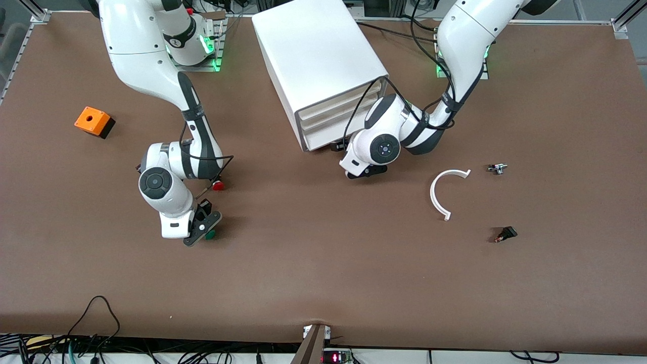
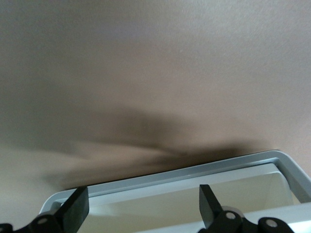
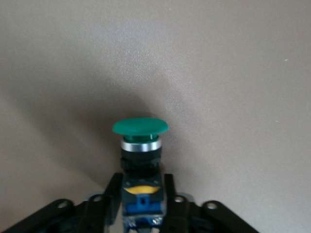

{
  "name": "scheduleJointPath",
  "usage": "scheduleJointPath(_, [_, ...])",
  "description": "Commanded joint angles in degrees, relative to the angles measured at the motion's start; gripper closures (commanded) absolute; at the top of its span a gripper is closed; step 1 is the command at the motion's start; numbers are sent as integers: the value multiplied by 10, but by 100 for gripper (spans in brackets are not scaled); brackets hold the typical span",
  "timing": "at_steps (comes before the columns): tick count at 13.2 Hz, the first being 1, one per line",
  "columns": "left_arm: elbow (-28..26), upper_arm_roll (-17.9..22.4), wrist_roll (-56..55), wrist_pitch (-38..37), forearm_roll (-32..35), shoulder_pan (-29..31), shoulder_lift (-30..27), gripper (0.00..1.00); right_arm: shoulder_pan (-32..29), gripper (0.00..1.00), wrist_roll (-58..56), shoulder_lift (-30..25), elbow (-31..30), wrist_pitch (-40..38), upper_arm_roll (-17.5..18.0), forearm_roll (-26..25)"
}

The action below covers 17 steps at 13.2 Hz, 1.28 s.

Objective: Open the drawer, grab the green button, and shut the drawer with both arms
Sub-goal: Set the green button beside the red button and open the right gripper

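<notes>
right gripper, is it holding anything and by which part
No longer: the right gripper is opening around the green button, releasing its black-and-blue body below the cap. The left gripper is open and holds nothing, at the drawer.

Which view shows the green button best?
The right wrist view: the button fills the centre, body loose between the right end effector fingers. The front view shows only its green cap. The left wrist view shows none.

High front camera faces both arm bases, covering the whole brown matte surface [image 1: 323,283]. Each wrist camera looks close past its own pincer; all three share that surface.
</notes>
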Motion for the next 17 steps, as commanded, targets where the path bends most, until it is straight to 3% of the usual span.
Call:
scheduleJointPath(1, [-24, -9, -1, 6, -16, 2, -20, 0, -5, 0, -2, -21, -4, -4, 14, 37])
scheduleJointPath(3, [-25, -15, -3, 3, -28, 6, -19, 0, 0, 0, -1, -81, 8, -93, 13, 83])
scheduleJointPath(6, [-26, -19, -3, 2, -44, 5, -19, 0, 1, 0, 0, -144, 46, -220, 10, 91])
scheduleJointPath(10, [-30, -19, -3, -1, -70, 7, -19, 0, -6, 0, 4, -175, 135, -343, 7, 92])
scheduleJointPath(14, [-26, -20, 4, -47, -72, 9, -17, 0, 0, 0, 126, -202, 200, -430, 12, 92])
scheduleJointPath(16, [-23, -20, 6, -66, -72, 12, -17, 0, 10, 0, 210, -208, 217, -472, 12, 74])
scheduleJointPath(17, [-22, -20, 7, -68, -72, 13, -17, 0, 25, 0, 235, -211, 218, -474, 13, 35])
